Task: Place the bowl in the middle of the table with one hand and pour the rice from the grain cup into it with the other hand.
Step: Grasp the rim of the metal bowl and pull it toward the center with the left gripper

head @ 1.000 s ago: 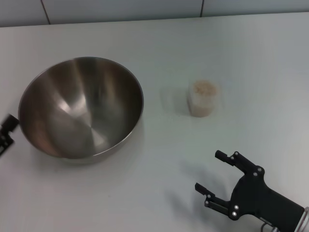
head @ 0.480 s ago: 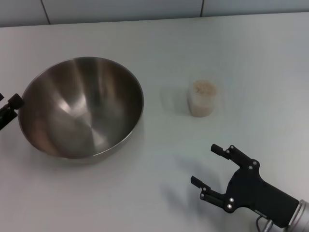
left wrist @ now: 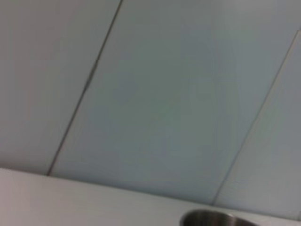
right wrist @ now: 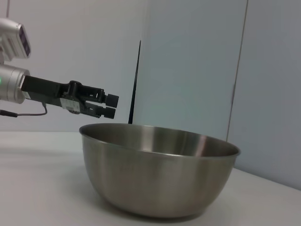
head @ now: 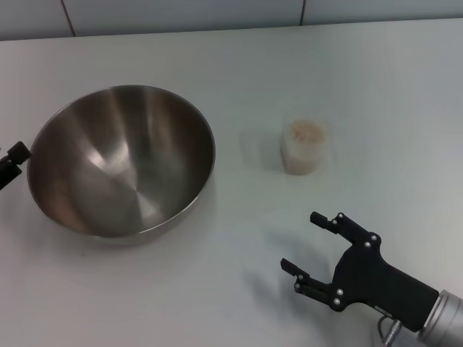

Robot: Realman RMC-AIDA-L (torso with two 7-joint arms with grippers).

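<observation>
The steel bowl (head: 123,159) stands on the left half of the white table (head: 239,65); it also shows in the right wrist view (right wrist: 160,174), and its rim shows in the left wrist view (left wrist: 211,219). The grain cup (head: 304,150), filled with rice (head: 306,131), stands upright right of centre. My right gripper (head: 304,242) is open and empty, near the front edge, a short way in front of the cup. My left gripper (head: 14,155) is at the left edge, beside the bowl's rim; in the right wrist view it (right wrist: 110,106) hovers just above the far rim.
Grey wall panels (head: 181,14) run behind the table's far edge. Bare tabletop (head: 246,210) lies between the bowl and the cup.
My right gripper has moved a little left and forward towards the cup. My left gripper has come down along the left edge to the height of the bowl's rim. Bowl and cup have not moved.
</observation>
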